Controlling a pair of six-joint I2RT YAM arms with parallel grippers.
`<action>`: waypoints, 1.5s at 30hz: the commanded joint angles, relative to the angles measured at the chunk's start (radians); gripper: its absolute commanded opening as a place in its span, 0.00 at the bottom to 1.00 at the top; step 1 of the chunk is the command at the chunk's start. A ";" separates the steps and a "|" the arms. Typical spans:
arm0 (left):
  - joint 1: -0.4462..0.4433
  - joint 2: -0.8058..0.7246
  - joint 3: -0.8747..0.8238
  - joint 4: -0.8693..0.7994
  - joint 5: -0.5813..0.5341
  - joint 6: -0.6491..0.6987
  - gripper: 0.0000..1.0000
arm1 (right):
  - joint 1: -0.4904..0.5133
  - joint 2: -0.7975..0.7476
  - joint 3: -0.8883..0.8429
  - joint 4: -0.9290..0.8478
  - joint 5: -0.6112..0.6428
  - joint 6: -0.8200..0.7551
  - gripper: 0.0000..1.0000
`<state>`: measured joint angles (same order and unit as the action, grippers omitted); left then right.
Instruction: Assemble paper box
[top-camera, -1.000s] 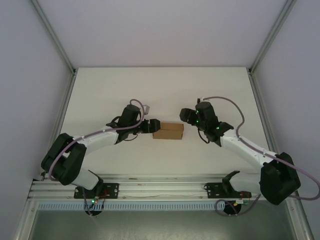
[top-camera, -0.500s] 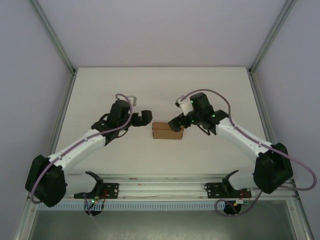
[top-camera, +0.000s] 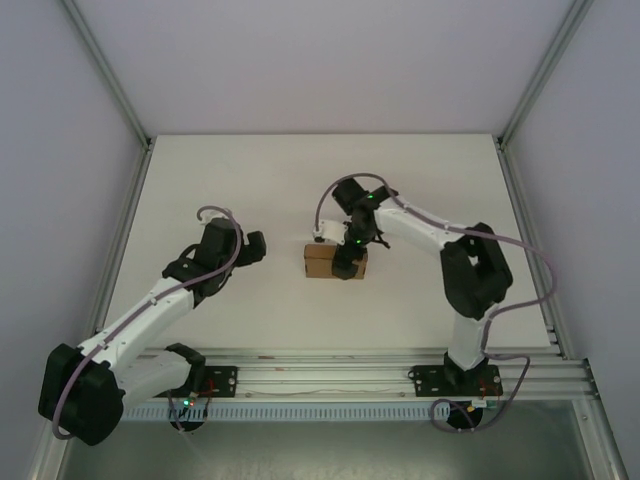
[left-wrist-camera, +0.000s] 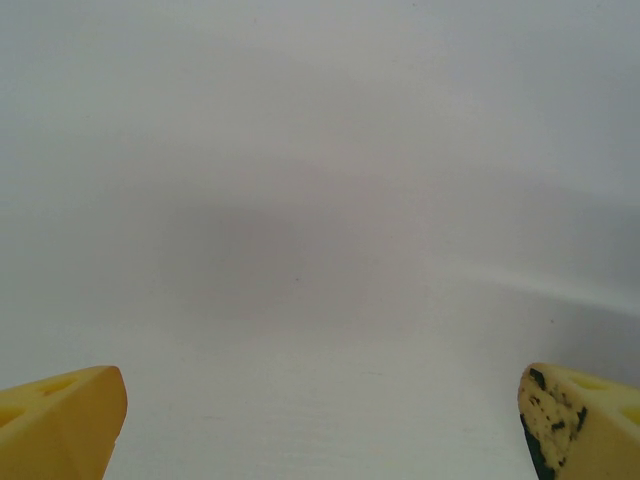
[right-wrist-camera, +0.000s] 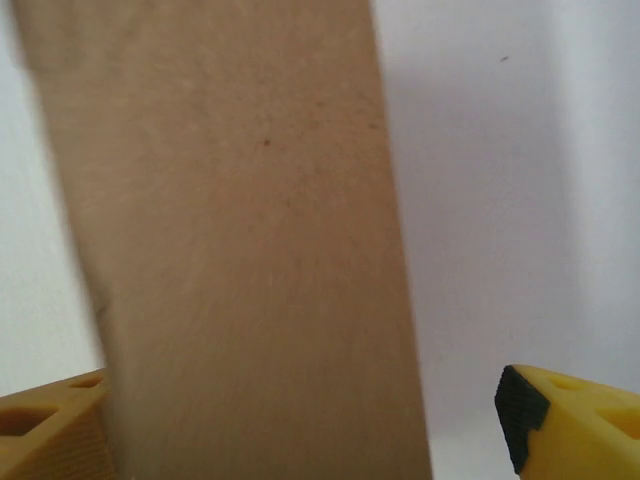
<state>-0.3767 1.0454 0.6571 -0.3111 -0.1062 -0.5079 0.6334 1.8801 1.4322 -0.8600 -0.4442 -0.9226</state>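
Note:
The paper box is a small, low brown cardboard box resting closed on the white table near its middle. My right gripper hangs directly over the box's right half, pointing down, open. In the right wrist view the box's plain top runs between the wide-spread yellow fingers, neither of which touches it. My left gripper stands well left of the box, open. Its yellow fingertips frame bare table in the left wrist view.
Grey walls with aluminium posts enclose the table on the left, right and back. The metal mounting rail runs along the near edge. White table surface stretches behind the box and to both sides.
My left gripper let go of the box's left end and drew back to the left. My right arm swung in from the right and now hovers above the box.

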 joint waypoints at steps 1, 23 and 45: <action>0.010 -0.006 0.001 -0.020 -0.037 -0.015 1.00 | 0.019 0.008 0.030 -0.019 0.124 -0.005 0.85; 0.010 -0.104 -0.033 -0.014 -0.105 0.012 1.00 | 0.080 -0.089 -0.122 0.437 0.552 -0.020 0.40; 0.009 -0.142 -0.064 0.008 -0.076 -0.002 1.00 | 0.224 -0.121 -0.439 0.747 0.822 -0.144 0.67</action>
<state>-0.3767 0.9245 0.6044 -0.3107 -0.1726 -0.5003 0.8463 1.8084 1.0206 -0.0814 0.3489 -1.1076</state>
